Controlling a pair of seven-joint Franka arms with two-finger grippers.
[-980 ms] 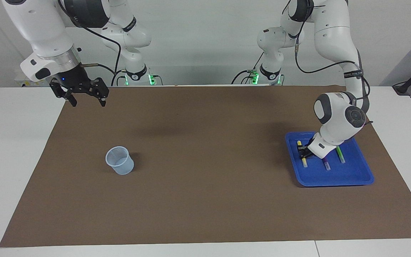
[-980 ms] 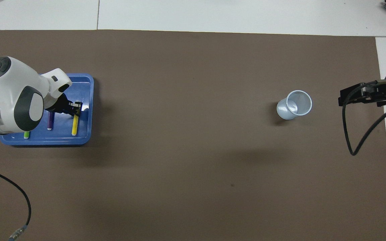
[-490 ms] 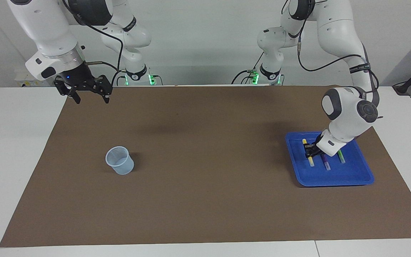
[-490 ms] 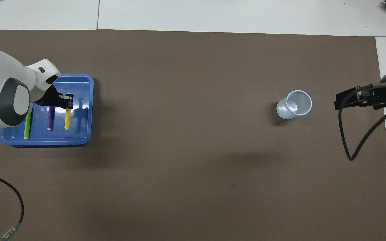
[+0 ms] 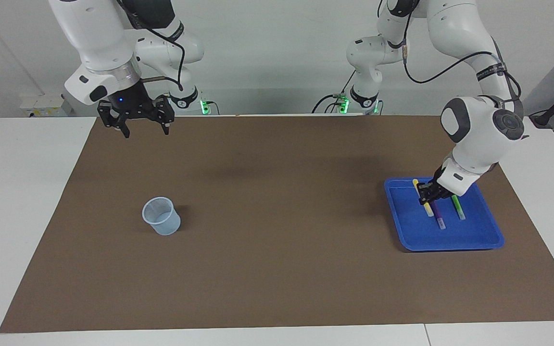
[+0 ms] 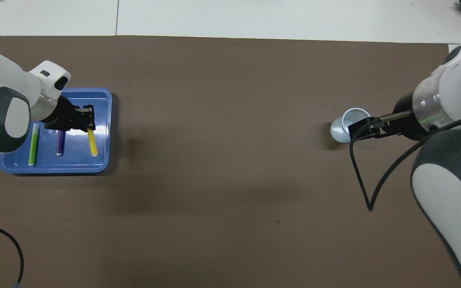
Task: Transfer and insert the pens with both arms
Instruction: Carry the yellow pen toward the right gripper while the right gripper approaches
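My left gripper [image 5: 426, 194] [image 6: 88, 121] is shut on the yellow pen [image 5: 428, 210] [image 6: 93, 145], which hangs tilted just above the blue tray [image 5: 450, 244] [image 6: 54, 168]. The purple pen [image 5: 438, 218] [image 6: 60, 144] and the green pen [image 5: 458, 209] [image 6: 33, 146] lie side by side in the tray. My right gripper [image 5: 144, 129] [image 6: 362, 128] stands open and empty, high over the mat at the right arm's end. In the overhead view it covers part of the cup [image 5: 161, 217] [image 6: 339, 131].
The pale-blue cup stands upright on the brown mat [image 5: 277, 269] toward the right arm's end. The blue tray sits at the left arm's end. A small white box [image 5: 46, 103] rests beyond the white table's edge near the right arm's base. A black cable [image 6: 360, 180] hangs from the right arm.
The left gripper has risen with the yellow pen, lifting it off the tray. The right arm has swung toward the table's middle.
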